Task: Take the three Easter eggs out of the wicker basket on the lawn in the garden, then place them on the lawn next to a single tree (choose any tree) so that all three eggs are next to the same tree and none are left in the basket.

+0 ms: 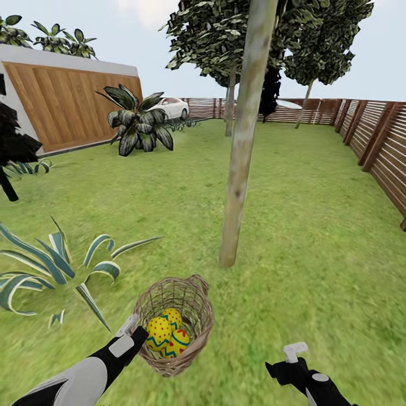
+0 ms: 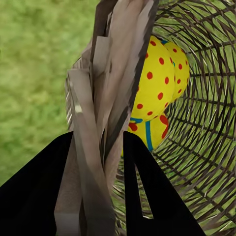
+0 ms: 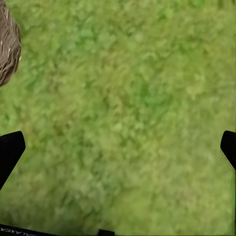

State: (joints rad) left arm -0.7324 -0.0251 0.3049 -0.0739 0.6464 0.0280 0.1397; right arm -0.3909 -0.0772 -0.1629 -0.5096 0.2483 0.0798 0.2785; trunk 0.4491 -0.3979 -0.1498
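Your left pincer (image 1: 131, 331) sits right at the near-left rim of the wicker basket (image 1: 194, 332), and in the left wrist view its two dark fingers (image 2: 147, 196) straddle the woven rim or handle there, apparently clamped on it. The three Easter eggs (image 1: 166, 334) lie just inside that wall, piled together, glossy yellow with red dots and blue zigzags. Your left arm is much the nearer; the right pincer (image 1: 294, 352) hangs wide open over bare lawn (image 3: 128, 113), well to the basket's right. The tree (image 1: 242, 163), a smooth pale leaning trunk, rises just beyond the basket. The basket is stiff open weave; the eggs look hard, rounded and likely slippery.
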